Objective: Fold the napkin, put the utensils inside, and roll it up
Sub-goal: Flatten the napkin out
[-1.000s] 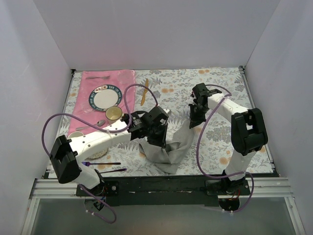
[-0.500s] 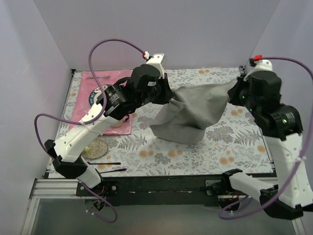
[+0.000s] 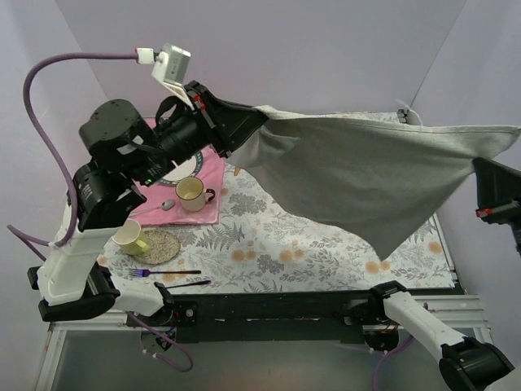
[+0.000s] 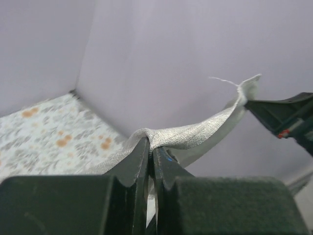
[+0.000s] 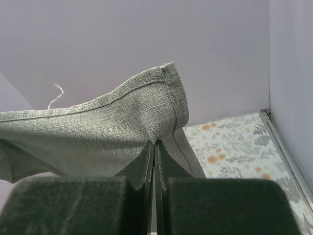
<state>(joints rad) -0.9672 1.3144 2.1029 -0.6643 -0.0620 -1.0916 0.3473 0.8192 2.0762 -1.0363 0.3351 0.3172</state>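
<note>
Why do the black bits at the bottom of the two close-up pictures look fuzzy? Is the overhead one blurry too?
Left wrist: the left gripper sits too near the lens, so it is dark and soft; the napkin edge is sharper. Right wrist: same for the right gripper, yet the weave is crisp. Top external: evenly lit, no glare, no obvious blur.

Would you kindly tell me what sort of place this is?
Likely a lab mock-up of a dining table: plain white enclosure walls, floral tablecloth, and a pink placemat with a mug.
</note>
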